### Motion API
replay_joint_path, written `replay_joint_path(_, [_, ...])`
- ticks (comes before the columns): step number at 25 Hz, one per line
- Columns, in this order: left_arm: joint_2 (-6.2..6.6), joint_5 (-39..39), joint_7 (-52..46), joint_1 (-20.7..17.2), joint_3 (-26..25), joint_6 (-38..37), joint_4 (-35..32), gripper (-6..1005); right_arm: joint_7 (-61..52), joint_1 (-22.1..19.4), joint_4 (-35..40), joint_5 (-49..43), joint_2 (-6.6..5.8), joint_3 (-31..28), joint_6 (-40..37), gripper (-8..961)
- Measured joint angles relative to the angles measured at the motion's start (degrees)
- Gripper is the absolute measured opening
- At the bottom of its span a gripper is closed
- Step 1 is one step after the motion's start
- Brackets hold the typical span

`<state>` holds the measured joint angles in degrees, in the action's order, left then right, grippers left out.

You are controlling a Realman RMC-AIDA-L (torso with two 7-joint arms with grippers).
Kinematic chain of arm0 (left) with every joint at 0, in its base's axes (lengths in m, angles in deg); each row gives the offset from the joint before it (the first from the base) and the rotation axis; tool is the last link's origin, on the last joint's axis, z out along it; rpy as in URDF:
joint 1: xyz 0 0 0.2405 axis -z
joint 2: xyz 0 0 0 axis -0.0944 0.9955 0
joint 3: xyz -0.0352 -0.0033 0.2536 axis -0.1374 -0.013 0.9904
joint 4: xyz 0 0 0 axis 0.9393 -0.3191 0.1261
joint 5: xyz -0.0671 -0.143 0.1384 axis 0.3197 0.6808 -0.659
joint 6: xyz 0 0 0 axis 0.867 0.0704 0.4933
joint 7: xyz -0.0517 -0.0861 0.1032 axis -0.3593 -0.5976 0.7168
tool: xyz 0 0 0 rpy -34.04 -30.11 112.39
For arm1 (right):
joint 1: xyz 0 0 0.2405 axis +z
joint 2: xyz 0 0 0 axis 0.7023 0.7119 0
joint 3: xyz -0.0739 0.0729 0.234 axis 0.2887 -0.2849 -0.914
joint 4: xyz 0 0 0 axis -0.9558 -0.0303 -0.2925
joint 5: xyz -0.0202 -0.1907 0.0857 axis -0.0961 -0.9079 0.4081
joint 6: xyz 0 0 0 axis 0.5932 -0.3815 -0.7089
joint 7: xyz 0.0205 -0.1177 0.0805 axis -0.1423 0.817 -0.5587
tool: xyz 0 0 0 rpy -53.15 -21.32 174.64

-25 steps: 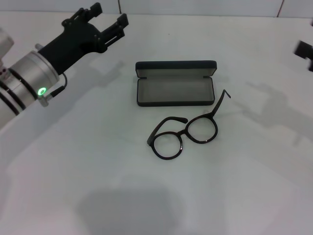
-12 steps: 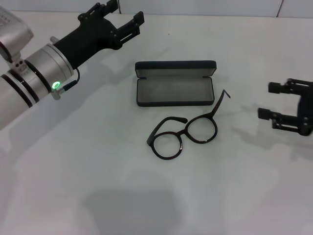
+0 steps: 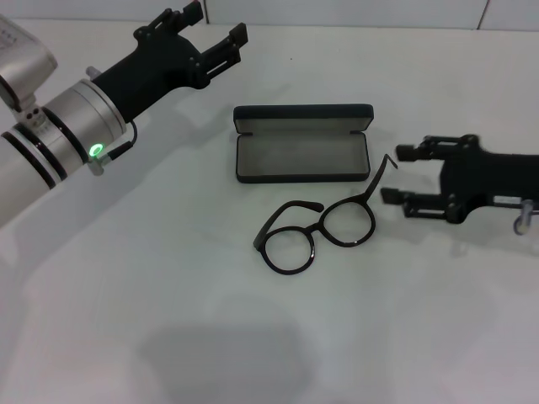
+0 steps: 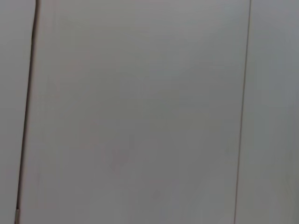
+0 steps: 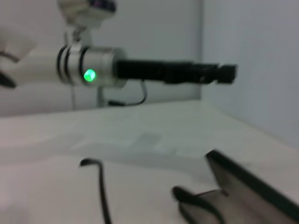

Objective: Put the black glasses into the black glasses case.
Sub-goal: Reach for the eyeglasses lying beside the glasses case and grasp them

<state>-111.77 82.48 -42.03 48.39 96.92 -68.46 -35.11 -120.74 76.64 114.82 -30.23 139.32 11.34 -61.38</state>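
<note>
So the thin black round-lens glasses (image 3: 318, 229) are lying flat on the white bench (image 3: 168, 320), lenses side by side, one temple arm folded across and the other sticking out up toward the right. Just behind them sits the black rectangular hard-shell glasses case (image 3: 301, 143), wide open with its grey lining showing and nothing inside; the glasses are near it but not touching. The right claw (image 3: 399, 175) is coming in from the right side, low over the bench, fingers spread open and empty, its tips just beside the raised end of that sticking-out temple arm, no contact that I can see. The left claw (image 3: 221, 32) is up at the far left, well apart from both the case and the glasses, also open and holding nothing. The right wrist view looks across the bench: temple tip (image 5: 98, 186) up close, edge of the open case (image 5: 247, 186), and the left arm with its green light (image 5: 88, 74) in the distance. The left wrist view shows only a plain pale surface.
</note>
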Motion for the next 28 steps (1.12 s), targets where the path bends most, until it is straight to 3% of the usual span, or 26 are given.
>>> replay_joint_path(19, [-0.10, 0.3, 0.9, -1.6, 0.0, 0.0, -1.0, 803, -4.1, 5.2, -0.4, -0.7, 0.57, 10.9, 9.2, 603])
replay_joint_path(21, [-0.10, 0.3, 1.2, -1.8, 0.0, 0.0, -1.3, 803, -4.7, 5.1, -0.2, -0.8, 0.46, 11.0, 9.6, 424])
replay_joint_path(28, [-0.09, 0.3, 1.4, -1.9, 0.0, 0.0, -1.5, 802, -4.9, 4.7, 0.3, -0.7, 0.28, 10.7, 9.7, 241])
